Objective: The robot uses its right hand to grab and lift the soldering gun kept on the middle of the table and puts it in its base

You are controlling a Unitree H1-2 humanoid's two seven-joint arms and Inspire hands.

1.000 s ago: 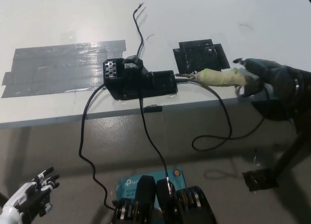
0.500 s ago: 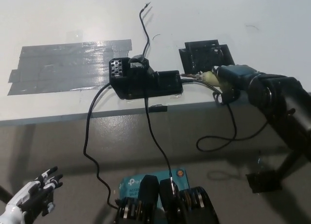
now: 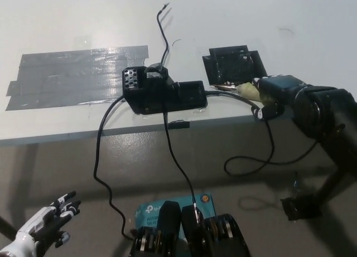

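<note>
The soldering gun (image 3: 244, 90) has a pale handle and lies near the table's front edge, its metal tip pointing left at the black base (image 3: 164, 95). The tip ends just short of the base's right end. My black right hand (image 3: 276, 94) comes in from the right and is open over the handle's rear part, so only the front of the handle shows. Its black cable (image 3: 262, 151) hangs off the table in a loop. My white left hand (image 3: 47, 226) rests at the lower left, below the table, with its fingers apart.
A grey patch of duct tape (image 3: 78, 76) covers the table left of the base. A black taped patch (image 3: 231, 64) lies just behind the gun. Thin cables (image 3: 100, 151) run from the base over the table's front edge (image 3: 67, 137). A teal box (image 3: 167, 207) sits on the floor.
My right hand has come in over the handle, covering most of it. The gun stays by the base. The left hand has drifted slightly right.
</note>
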